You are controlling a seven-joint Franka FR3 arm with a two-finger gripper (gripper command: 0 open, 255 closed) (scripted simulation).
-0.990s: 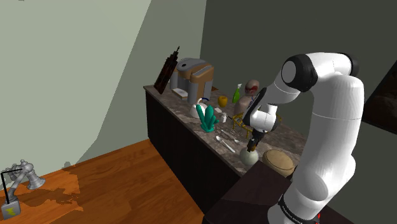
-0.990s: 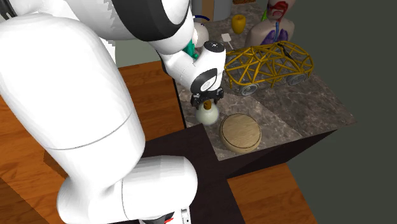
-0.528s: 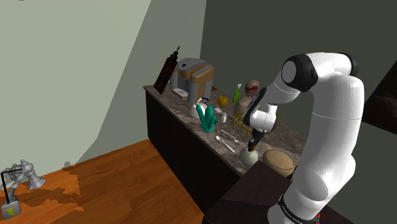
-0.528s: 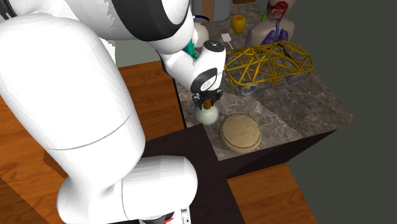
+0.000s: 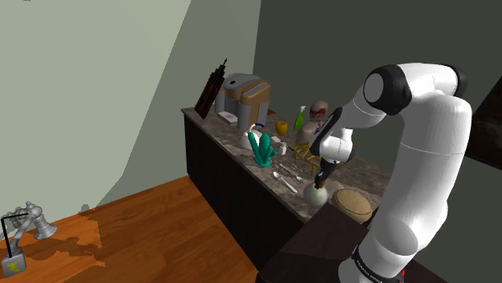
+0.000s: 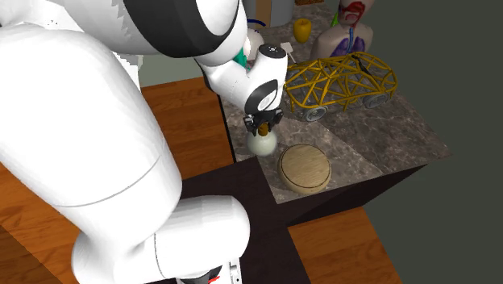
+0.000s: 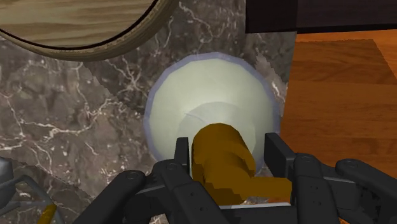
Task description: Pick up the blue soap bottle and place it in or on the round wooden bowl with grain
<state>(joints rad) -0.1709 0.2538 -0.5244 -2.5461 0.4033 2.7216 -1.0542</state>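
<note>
The soap bottle (image 5: 314, 194) (image 6: 262, 144) is a pale, round-bodied bottle (image 7: 210, 108) with a brown pump top, upright at the near end of the marble counter (image 6: 387, 129). My black gripper (image 5: 323, 178) (image 6: 261, 127) (image 7: 229, 149) is straight above it, closed on it, its fingers low on either side of the brown pump. The round wooden bowl (image 5: 352, 204) (image 6: 305, 168) (image 7: 76, 25) sits on the counter just beside the bottle.
A yellow wire car (image 6: 338, 81) stands behind the bowl, with an anatomy bust (image 6: 351, 20) and a yellow cup (image 6: 301, 31) further back. Spoons (image 5: 283, 178), a green figure (image 5: 261, 149) and a coffee machine (image 5: 244, 98) line the counter. The counter edge drops to wooden floor (image 7: 343, 83).
The gripper has risen slightly, holding the bottle's pump top, and the arm's elbow has shifted slightly toward the shoulder view's right. The bottle has risen slightly with the gripper; the bowl has stayed in place.
</note>
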